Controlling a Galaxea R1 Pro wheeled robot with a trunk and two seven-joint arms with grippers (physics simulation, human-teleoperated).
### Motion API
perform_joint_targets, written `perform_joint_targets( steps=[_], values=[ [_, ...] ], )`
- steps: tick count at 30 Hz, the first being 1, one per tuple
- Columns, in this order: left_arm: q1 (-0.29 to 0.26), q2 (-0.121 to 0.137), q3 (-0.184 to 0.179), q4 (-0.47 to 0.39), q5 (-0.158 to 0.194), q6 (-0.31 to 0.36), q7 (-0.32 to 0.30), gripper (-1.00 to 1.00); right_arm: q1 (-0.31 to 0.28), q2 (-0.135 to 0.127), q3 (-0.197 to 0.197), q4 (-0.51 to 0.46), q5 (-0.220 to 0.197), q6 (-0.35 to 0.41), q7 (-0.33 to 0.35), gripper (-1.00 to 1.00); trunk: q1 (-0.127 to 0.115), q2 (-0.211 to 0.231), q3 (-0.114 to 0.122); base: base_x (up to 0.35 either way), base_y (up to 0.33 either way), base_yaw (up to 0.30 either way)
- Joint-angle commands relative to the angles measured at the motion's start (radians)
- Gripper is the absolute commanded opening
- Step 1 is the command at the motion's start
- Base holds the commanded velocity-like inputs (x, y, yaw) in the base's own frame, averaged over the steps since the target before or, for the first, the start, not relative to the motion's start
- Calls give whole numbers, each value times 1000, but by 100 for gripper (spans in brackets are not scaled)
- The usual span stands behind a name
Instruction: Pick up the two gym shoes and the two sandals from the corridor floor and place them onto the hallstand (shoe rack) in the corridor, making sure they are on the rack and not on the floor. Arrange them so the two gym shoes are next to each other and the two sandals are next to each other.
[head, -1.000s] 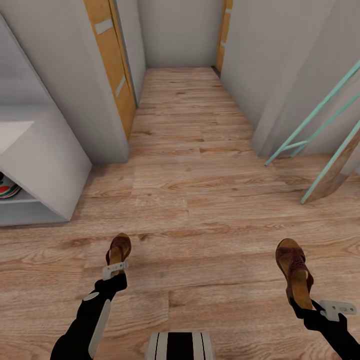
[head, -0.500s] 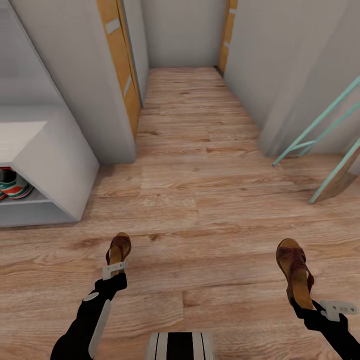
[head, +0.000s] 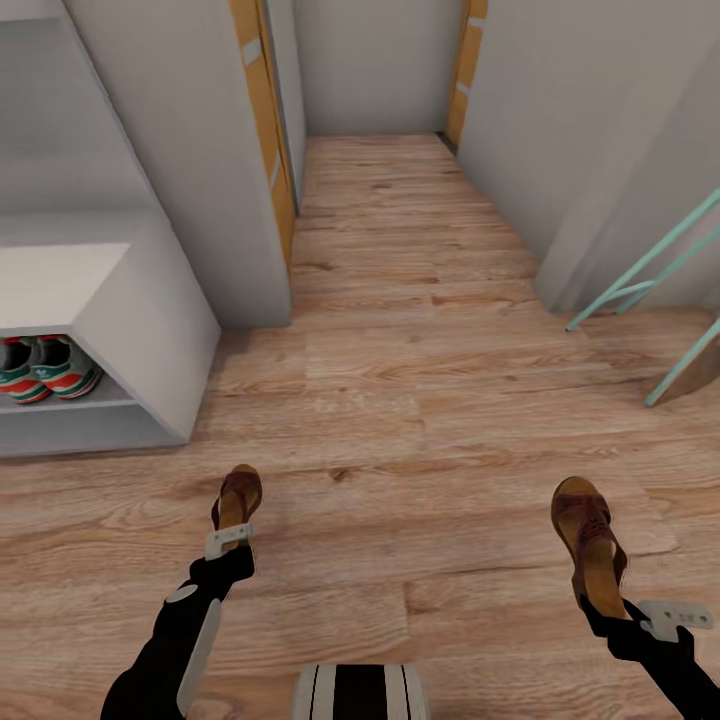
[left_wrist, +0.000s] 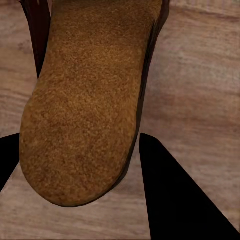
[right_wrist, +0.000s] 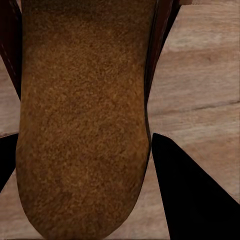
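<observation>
Left gripper: closed on a brown sandal by its heel end — held above the corridor floor; in the left wrist view the tan footbed sat between the dark fingers.
Right gripper: clamped on the other sandal, toe pointing away from the robot; its footbed lay between the fingers in the right wrist view.
Gym shoes: side by side on an open shelf of the hallstand, near its right end — both off the floor.
Surroundings: orange-trimmed doors flanked the corridor; a teal frame leaned at the far right.
</observation>
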Motion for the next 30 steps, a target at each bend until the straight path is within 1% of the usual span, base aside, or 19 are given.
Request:
perform_joint_targets(
  steps=[1, 23, 30],
  values=[
    [0, 0, 0, 0, -4, 0, -3, -100, 0, 0, 0, 0, -4, 1, -1, -100, 0, 0, 0, 0, 277, 0],
    [0, 1, 6, -1, -4, 0, -3, -100, 0, 0, -1, -3, -4, 1, 0, -100, 0, 0, 0, 0, 277, 1],
    [0, 2, 5, -1, -4, 0, -3, -100, 0, 0, 0, -3, -4, 1, -1, -100, 0, 0, 0, 0, 277, 134]
  ],
)
